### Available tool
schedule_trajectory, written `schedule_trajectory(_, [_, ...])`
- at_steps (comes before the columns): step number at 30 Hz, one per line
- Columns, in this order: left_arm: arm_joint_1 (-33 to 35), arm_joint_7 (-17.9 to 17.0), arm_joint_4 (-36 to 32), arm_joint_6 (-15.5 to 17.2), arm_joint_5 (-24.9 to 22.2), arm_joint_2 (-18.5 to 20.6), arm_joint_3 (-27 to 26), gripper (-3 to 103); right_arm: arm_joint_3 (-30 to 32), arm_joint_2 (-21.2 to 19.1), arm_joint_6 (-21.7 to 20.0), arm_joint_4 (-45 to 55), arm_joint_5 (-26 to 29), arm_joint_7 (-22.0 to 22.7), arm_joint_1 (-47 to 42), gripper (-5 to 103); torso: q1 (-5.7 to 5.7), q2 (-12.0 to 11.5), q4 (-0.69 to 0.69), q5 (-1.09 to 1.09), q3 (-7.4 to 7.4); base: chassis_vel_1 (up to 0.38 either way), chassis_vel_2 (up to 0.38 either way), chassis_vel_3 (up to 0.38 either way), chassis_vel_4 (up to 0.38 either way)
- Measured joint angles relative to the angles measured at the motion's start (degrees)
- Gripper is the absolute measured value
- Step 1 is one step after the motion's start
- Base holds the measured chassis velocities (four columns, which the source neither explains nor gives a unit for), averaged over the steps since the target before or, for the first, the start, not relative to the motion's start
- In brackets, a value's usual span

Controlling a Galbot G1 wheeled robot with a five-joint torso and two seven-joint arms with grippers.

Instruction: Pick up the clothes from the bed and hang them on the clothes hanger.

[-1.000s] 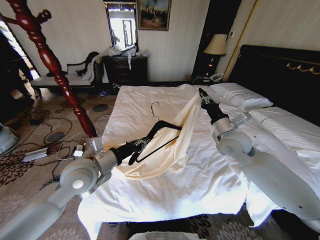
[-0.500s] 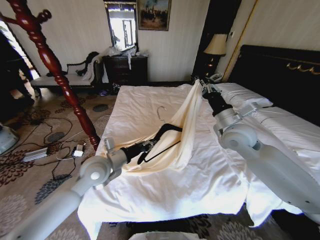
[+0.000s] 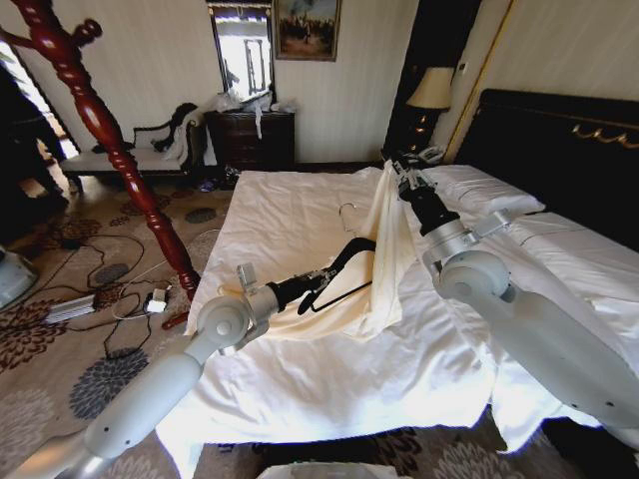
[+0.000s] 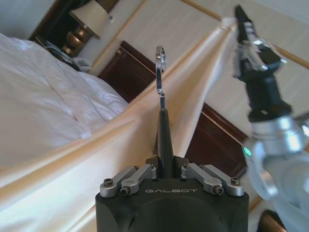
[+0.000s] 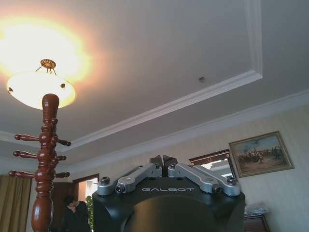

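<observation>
Two arms reach out over the bed (image 3: 290, 379), with a red wooden coat stand (image 3: 100, 125) rising on the far left. The left tool (image 3: 324, 277) is clamped on the black clothes hanger (image 3: 344, 261), whose silver hook points up toward the far side, the hanger lying against the clothes (image 3: 384, 249) near the middle of the bed. To the right, the right tool (image 3: 392, 165) is pinched tight on the top of the pale cream clothes, holding the garment raised so it drapes down to the sheets.
</observation>
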Motion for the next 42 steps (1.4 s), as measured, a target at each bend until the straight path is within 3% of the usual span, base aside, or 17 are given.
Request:
schedule_trajectory(3, [2.07, 0.75, -2.7, 0.44, -0.13, 3.45, -0.38, 16, 0.57, -0.56, 0.01, -2.08, -0.89, -0.03, -0.01, 0, -0.01, 0.0, 0.0, 0.01, 0.0, 0.0, 0.0, 0.0, 0.0])
schedule_trajectory(10, [4.73, 1.37, -4.79, 0.45, 0.35, 5.93, -1.24, 16, 0.9, 0.77, 0.27, -5.62, -2.1, 0.12, 0.82, 0, -0.01, 0.0, 0.01, 0.01, 0.0, 0.0, 0.0, 0.0, 0.0])
schedule_trajectory(24, [1.57, 3.58, 2.9, -0.11, 4.28, -3.58, -2.72, 16, 0.61, -0.05, 0.97, 1.36, 1.5, -0.25, -0.67, 0, 0.0, 0.0, 0.01, 0.01, 0.0, 0.0, 0.0, 0.0, 0.0])
schedule_trajectory(36, [-2.97, 4.95, 8.11, -0.92, 6.0, -6.63, -2.2, 16, 0.93, -2.04, 1.87, 7.54, 2.17, -4.35, -5.4, 0, -0.01, 0.0, 0.0, 0.01, 0.0, 0.0, 0.0, 0.0, 0.0])
schedule_trajectory(42, [-5.6, 5.4, 9.95, -1.19, 6.56, -7.34, -0.88, 16, 0.92, -2.2, 1.84, 9.29, -0.84, -6.62, -9.21, 0, 0.0, 0.0, 0.0, 0.01, 0.0, 0.0, 0.0, 0.0, 0.0])
